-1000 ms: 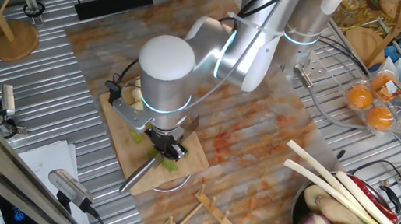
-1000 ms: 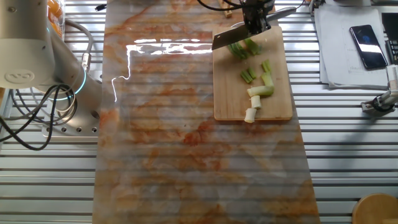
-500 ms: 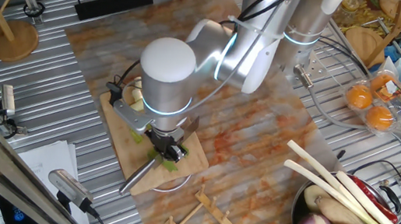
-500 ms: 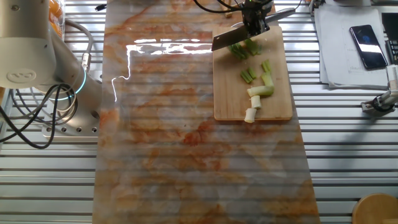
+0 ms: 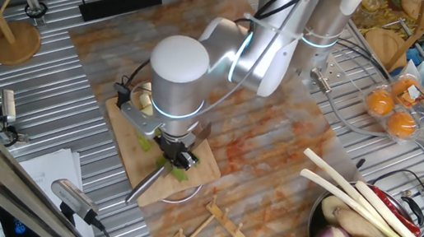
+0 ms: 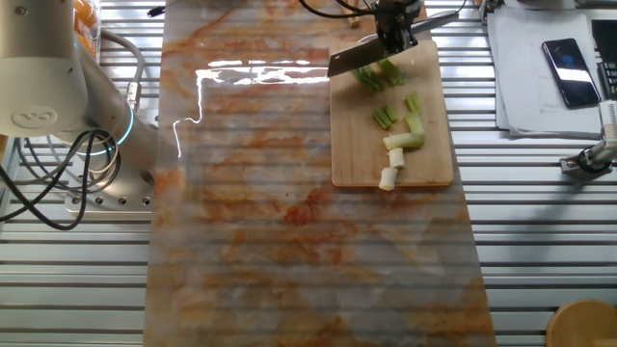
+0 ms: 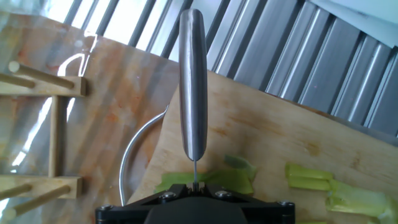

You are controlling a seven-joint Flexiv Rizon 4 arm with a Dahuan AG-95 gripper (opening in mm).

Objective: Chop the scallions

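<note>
My fingers [image 7: 194, 186] are clamped on a knife [image 7: 193, 81], its steel handle running out ahead of me and the blade edge down on the green scallion [image 7: 208, 182] piece directly beneath. I judge this mid-chop. Further along the wooden cutting board [image 6: 362, 154] lie cut green and white bits [image 6: 400, 145]. Next I should lift, shift along the stalk, and press straight down.

Pale-green and white scallions [image 6: 403, 142] — tan wooden cutting board [image 6: 357, 159] — silver knife [image 7: 192, 81].
</note>
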